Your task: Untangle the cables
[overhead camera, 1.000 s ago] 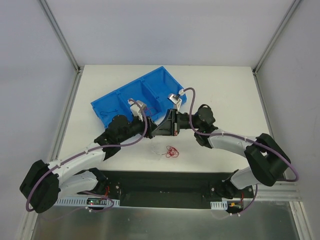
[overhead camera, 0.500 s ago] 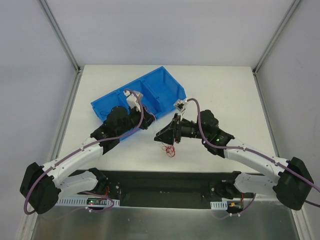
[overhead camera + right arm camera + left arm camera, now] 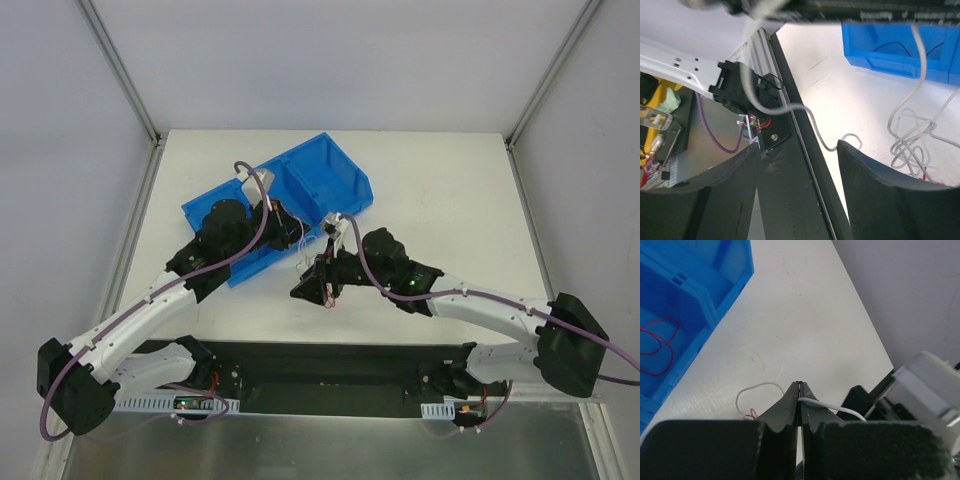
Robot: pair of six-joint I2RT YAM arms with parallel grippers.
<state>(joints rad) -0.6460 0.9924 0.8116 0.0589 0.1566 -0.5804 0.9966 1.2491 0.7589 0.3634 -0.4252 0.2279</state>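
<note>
My left gripper [image 3: 800,390] is shut on a thin white cable [image 3: 832,407], which passes through its tips and loops down onto the table [image 3: 756,385] beside a scrap of red cable [image 3: 751,414]. From above, that gripper [image 3: 296,236] hangs by the blue bin's front edge, with white strands [image 3: 310,254] trailing below it. My right gripper [image 3: 303,291] is held well above the table just in front, and its jaws [image 3: 800,167] are open and hold nothing. To its right lies a white cable tangle [image 3: 912,142] with a bit of red [image 3: 923,175] under it.
The blue bin [image 3: 345,172] has several compartments and lies at an angle behind both grippers. One compartment holds a red cable [image 3: 659,347], another a black cable [image 3: 900,46]. The black base rail [image 3: 790,150] runs along the near table edge under the right gripper.
The left gripper shut on the white cable and drew back toward the bin. The right gripper opened, then swung left and nearer, over the spot where the red tangle lay.
</note>
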